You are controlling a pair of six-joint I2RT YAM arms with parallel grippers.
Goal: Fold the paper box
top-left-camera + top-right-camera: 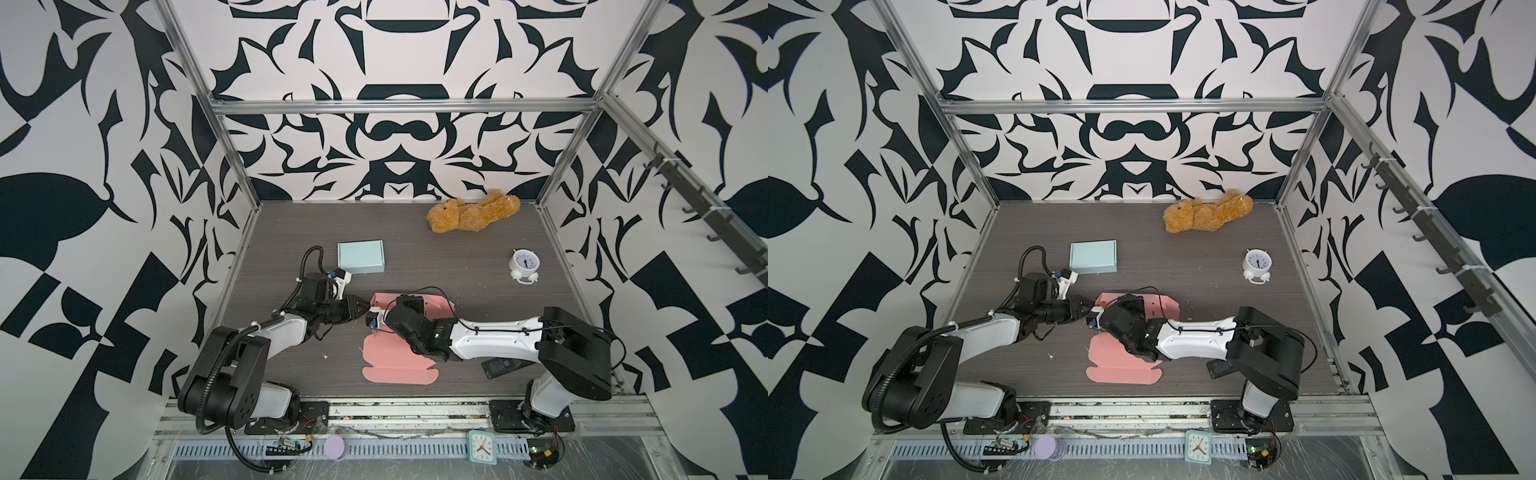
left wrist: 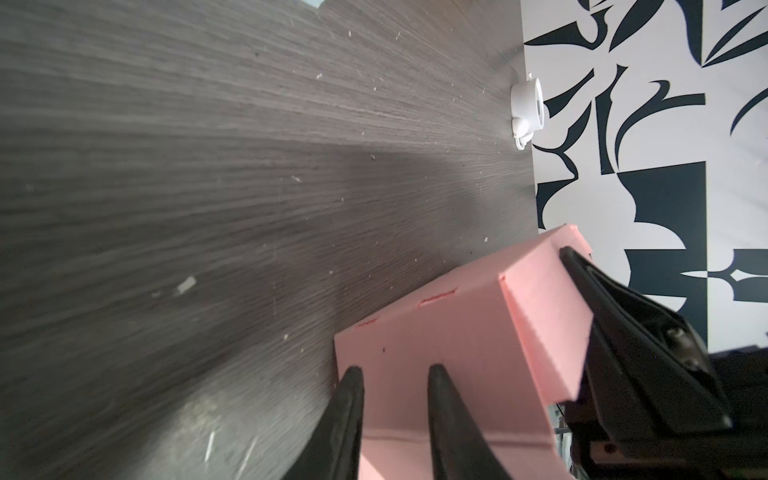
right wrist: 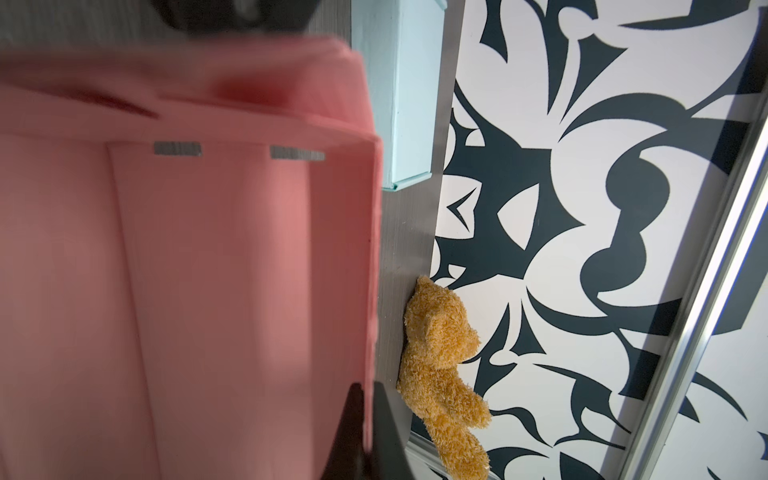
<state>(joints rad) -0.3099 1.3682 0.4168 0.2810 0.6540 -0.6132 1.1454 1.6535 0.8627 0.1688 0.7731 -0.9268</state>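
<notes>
The pink paper box [image 1: 390, 365] lies mid-table in both top views [image 1: 1117, 365]. Its far half is folded up into walls and its flat lid panel lies toward the front. My left gripper [image 1: 365, 309] is at the box's left end. In the left wrist view this gripper [image 2: 394, 370] stands open against the outer end wall [image 2: 436, 332]. My right gripper [image 3: 368, 388] is shut on the thin upright far wall of the box [image 3: 208, 249]. The right wrist hides its fingertips in both top views.
A folded light blue box [image 1: 360, 257] sits behind the left arm. A brown teddy bear [image 1: 473, 212] lies at the back wall. A white alarm clock [image 1: 524, 266] stands to the right. A black flat device [image 1: 500, 368] lies under the right forearm.
</notes>
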